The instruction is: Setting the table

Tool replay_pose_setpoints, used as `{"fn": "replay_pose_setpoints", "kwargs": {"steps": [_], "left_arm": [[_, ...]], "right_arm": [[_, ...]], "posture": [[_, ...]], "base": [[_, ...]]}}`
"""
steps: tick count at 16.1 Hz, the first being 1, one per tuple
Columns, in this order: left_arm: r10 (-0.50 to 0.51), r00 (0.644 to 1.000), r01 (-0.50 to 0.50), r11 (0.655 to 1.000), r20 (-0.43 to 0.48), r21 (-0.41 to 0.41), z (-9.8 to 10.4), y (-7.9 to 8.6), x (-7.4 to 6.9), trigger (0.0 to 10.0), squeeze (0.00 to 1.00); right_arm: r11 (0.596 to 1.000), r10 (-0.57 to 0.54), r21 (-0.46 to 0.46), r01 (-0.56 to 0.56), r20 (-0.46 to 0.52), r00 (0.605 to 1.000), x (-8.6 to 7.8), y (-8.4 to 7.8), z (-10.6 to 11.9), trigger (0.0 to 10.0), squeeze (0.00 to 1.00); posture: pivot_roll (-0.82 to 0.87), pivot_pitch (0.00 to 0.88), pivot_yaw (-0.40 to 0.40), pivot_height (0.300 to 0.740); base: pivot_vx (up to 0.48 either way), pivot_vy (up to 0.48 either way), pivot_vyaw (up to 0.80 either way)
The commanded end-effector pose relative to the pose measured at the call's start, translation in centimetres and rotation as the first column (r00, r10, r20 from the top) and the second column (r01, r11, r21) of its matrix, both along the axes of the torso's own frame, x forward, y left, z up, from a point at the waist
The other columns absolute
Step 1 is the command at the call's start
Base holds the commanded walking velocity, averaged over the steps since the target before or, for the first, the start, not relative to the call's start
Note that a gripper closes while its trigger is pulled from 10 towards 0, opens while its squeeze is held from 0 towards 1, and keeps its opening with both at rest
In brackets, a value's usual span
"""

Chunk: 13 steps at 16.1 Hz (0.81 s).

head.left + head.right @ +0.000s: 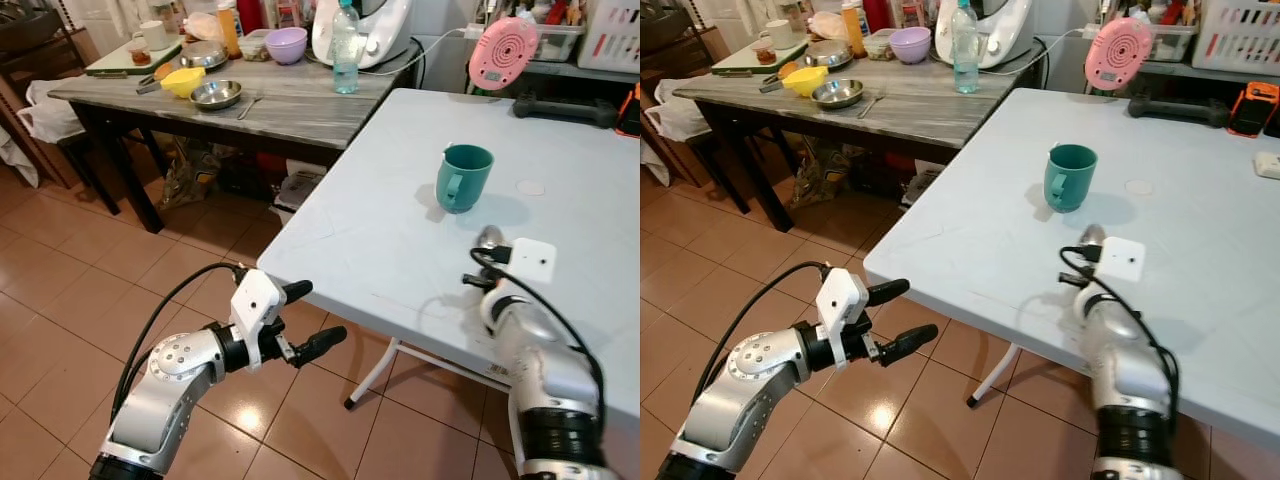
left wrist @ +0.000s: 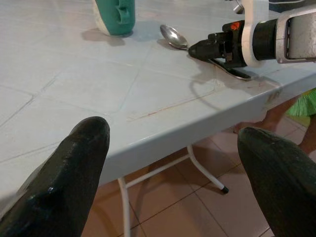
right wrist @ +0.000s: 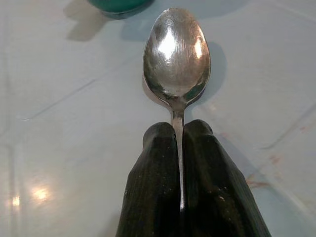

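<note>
A metal spoon (image 3: 177, 54) lies low over the pale blue table (image 1: 380, 220), its handle pinched between the fingers (image 3: 153, 187) of my right gripper (image 3: 178, 136), which is shut on it. The spoon's bowl (image 1: 488, 238) points at a teal mug (image 1: 464, 177) standing just beyond it. My left gripper (image 1: 308, 318) hangs open in the air beside the table's near left edge, a little above its top, with nothing between its fingers (image 2: 74, 173). In the left wrist view the right gripper (image 2: 197, 48) and the spoon (image 2: 173, 36) lie across the tabletop by the mug (image 2: 116, 17).
A grey wooden table (image 1: 290, 105) at the back left carries a yellow bowl (image 1: 182, 80), a steel bowl (image 1: 216, 94), a purple bowl (image 1: 286, 44) and a water bottle (image 1: 345, 50). A pink round device (image 1: 503, 52) stands at the blue table's far edge. Tiled floor lies below.
</note>
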<state>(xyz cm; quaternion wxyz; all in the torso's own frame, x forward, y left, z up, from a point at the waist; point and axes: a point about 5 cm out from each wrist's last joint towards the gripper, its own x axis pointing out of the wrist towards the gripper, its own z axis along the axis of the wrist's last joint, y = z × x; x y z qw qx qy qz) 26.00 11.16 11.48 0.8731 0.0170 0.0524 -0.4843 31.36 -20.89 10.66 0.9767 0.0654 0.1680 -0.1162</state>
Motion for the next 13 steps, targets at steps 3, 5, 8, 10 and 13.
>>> {"fn": "replay_pose_setpoints", "kwargs": {"steps": [3,5,8,10,13], "left_arm": [[0.156,0.987,-0.156,0.988,0.041,0.006,0.4,2.0,1.6,10.0,0.0],[0.242,0.968,-0.241,0.97,0.065,-0.008,0.6,2.8,2.3,10.0,0.0],[0.36,0.928,-0.36,0.933,0.101,-0.017,0.9,3.6,3.4,10.0,0.0],[0.443,0.892,-0.44,0.897,0.093,-0.052,1.0,4.0,4.0,10.0,0.0],[0.531,0.845,-0.525,0.847,0.07,-0.088,1.1,4.4,4.9,10.0,0.0]], "right_arm": [[0.999,0.031,-0.026,-0.027,0.184,0.983,0.2,1.8,2.7,0.0,0.0],[0.996,0.063,-0.085,-0.041,0.285,0.956,0.0,2.7,4.4,0.0,0.0],[0.984,0.127,-0.161,-0.071,0.371,0.92,0.1,3.7,6.4,0.0,0.0],[0.974,0.164,-0.21,-0.085,0.396,0.904,0.2,4.1,7.2,10.0,0.0],[0.976,0.161,-0.202,-0.087,0.385,0.909,0.1,4.1,6.9,10.0,0.0]], "posture": [[-0.08,0.0,0.093,0.74],[-0.08,0.0,0.087,0.74],[-0.08,0.0,0.084,0.74],[-0.08,0.0,0.083,0.74],[-0.08,0.0,0.074,0.74]], "base": [[0.0,0.0,0.0],[0.0,0.0,0.0],[0.0,0.0,0.0],[0.0,0.0,0.0],[0.0,0.0,0.0]]}}
